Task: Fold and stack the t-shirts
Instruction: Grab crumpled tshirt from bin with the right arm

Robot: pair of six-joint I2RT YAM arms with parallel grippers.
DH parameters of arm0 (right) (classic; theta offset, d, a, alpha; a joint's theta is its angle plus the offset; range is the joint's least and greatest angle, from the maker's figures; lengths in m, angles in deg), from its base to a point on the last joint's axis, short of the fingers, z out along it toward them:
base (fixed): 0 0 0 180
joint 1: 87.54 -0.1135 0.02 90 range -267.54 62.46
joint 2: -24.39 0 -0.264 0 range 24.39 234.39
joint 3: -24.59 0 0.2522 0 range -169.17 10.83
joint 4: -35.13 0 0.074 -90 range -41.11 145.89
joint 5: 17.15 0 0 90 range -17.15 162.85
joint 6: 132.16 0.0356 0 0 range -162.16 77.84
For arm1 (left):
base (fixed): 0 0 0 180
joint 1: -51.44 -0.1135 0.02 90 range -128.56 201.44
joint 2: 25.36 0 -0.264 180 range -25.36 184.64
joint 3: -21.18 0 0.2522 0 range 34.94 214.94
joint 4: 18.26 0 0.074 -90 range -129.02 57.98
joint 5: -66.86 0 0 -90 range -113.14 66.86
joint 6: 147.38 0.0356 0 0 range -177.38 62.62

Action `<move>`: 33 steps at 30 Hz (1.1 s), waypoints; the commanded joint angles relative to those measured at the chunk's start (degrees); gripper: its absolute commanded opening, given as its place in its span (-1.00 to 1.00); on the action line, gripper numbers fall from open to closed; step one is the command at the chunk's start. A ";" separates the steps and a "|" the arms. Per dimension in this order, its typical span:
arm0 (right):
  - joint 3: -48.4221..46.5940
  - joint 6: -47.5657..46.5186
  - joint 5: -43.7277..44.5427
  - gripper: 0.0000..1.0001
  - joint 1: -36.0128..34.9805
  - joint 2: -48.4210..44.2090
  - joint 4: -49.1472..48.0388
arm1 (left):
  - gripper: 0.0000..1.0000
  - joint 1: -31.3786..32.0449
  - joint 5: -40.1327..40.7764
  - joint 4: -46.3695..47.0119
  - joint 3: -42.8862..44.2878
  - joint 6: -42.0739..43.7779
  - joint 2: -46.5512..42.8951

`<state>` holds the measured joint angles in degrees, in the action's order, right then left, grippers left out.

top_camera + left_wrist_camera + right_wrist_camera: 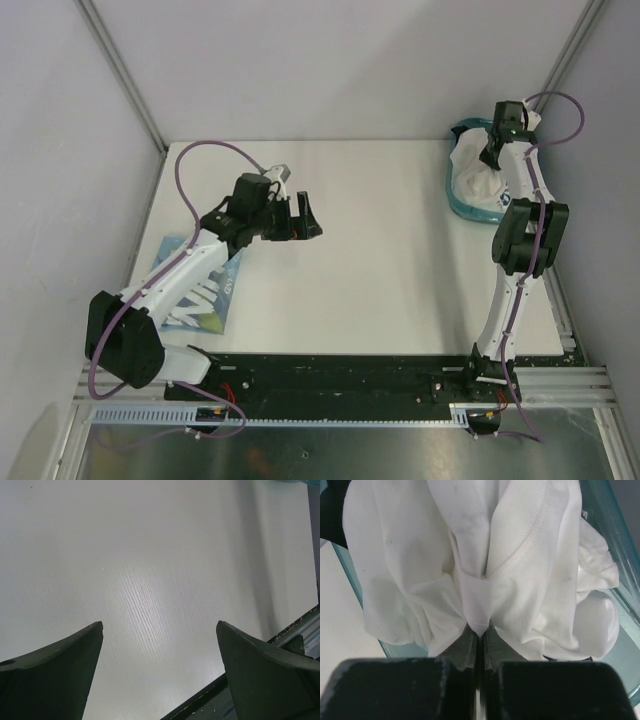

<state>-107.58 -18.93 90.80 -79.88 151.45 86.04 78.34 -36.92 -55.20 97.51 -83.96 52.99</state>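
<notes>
A crumpled white t-shirt (478, 184) fills the teal bin (450, 196) at the table's far right. My right gripper (493, 152) reaches down into that bin. In the right wrist view it (479, 630) is shut on a pinched fold of the white t-shirt (520, 555), with cloth bunched above the closed fingers. A folded t-shirt with a light-blue graphic and white letters (208, 292) lies flat at the table's left edge, partly under my left arm. My left gripper (305, 218) hangs open over the bare white table (150, 555) with nothing between its fingers (65, 672).
The teal bin's wall (622, 645) rises close around the right gripper. The table's black front rail (210, 700) shows well away from the left gripper. Grey walls with metal posts close in the table at back and on both sides.
</notes>
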 commanded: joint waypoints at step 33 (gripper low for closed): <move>-13.28 2.87 -8.53 -1.00 0.13 -27.08 -6.51 | 0.99 -0.88 -0.31 2.10 -0.42 -0.75 -1.57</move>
<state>-115.69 -16.92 82.43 -79.51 130.05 88.86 77.88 -36.87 -54.98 97.51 -84.36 52.97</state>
